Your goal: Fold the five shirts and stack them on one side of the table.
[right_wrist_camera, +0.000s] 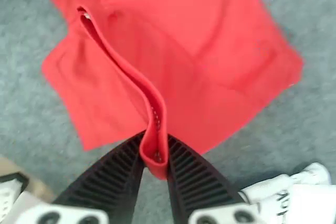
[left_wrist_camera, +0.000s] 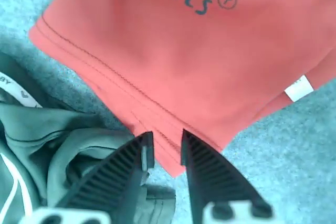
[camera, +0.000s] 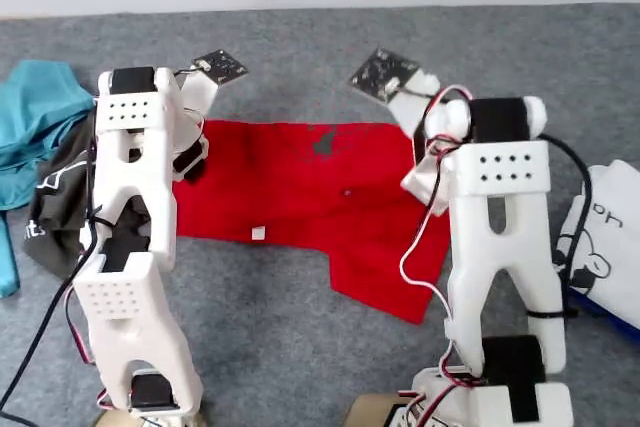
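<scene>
Over the red shirt (camera: pixel 290 187), the right arm (camera: pixel 497 207) bends down, jaws pinching cloth.

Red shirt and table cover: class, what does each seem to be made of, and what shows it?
The red shirt looks like soft matte knit cotton or similar: stitched hem, limp folds. The table cover seems grey felt or short carpet: fuzzy, speckled, dull surface.

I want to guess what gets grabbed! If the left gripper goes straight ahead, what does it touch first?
Probably the hemmed corner of the red shirt, right ahead of the left gripper; the depth between them is unclear.
</scene>
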`<action>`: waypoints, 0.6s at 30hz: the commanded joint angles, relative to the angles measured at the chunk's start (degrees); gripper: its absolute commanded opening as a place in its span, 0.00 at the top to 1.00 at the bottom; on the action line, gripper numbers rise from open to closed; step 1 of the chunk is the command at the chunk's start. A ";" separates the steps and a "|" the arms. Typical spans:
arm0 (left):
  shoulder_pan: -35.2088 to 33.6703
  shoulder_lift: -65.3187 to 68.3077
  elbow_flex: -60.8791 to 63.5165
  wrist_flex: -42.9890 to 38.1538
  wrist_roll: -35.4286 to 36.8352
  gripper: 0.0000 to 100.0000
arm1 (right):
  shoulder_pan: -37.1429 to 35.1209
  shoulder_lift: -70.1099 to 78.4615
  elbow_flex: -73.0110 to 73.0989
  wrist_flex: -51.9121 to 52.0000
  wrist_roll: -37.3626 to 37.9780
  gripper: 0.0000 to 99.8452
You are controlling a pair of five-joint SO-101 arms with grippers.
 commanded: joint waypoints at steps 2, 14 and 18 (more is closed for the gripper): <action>-0.97 -0.53 -1.71 -1.32 -0.26 0.90 | -0.31 -5.41 5.27 -1.98 -0.35 0.99; -1.85 2.20 -2.07 -1.41 -0.09 0.90 | -0.40 -12.09 16.79 -2.95 -0.18 0.94; -1.85 2.55 -2.07 -1.41 -0.09 0.90 | -0.40 -13.49 16.88 -2.42 -0.62 0.81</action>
